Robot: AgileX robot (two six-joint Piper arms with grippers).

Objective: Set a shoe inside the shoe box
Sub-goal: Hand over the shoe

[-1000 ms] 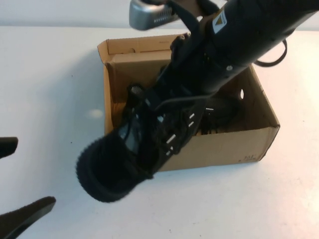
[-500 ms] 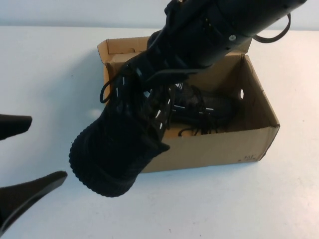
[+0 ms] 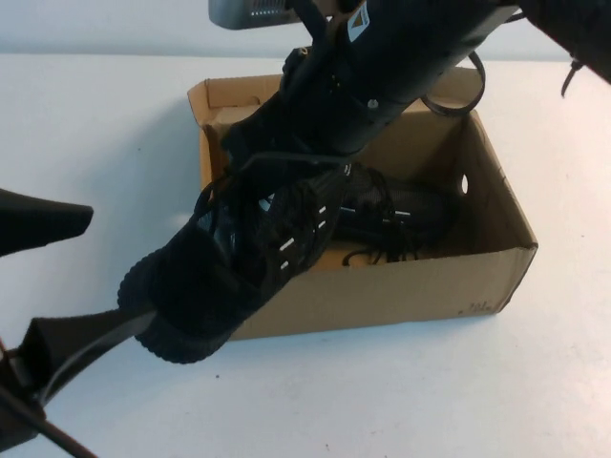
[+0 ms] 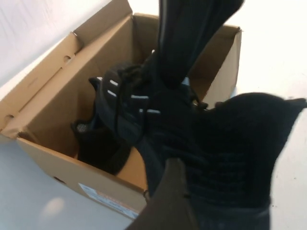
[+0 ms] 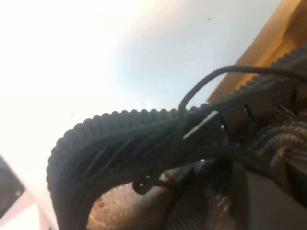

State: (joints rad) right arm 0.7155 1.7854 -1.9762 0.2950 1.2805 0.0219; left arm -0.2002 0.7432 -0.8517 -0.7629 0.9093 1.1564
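My right gripper (image 3: 304, 157) is shut on a black knit shoe (image 3: 224, 262) with short white dashes on its side. It holds the shoe tilted above the front left corner of the brown cardboard shoe box (image 3: 410, 286), heel pointing out past the box. The shoe's ribbed sole edge (image 5: 120, 129) fills the right wrist view. My left gripper (image 3: 115, 272) is open at the shoe's heel, one finger (image 3: 81, 339) touching it. In the left wrist view the heel (image 4: 230, 143) lies against a finger (image 4: 172, 201). An identical second shoe (image 3: 406, 212) lies inside the box.
The box flap (image 3: 234, 91) stands open at the far side, and a small round hole (image 3: 464, 181) shows in the right end wall. The white table (image 3: 535, 382) spreads around the box. The right arm (image 3: 410, 57) crosses over the box's far half.
My left gripper has moved in toward the shoe's heel, its lower finger now touching it. The right arm has shifted the shoe slightly left and back.
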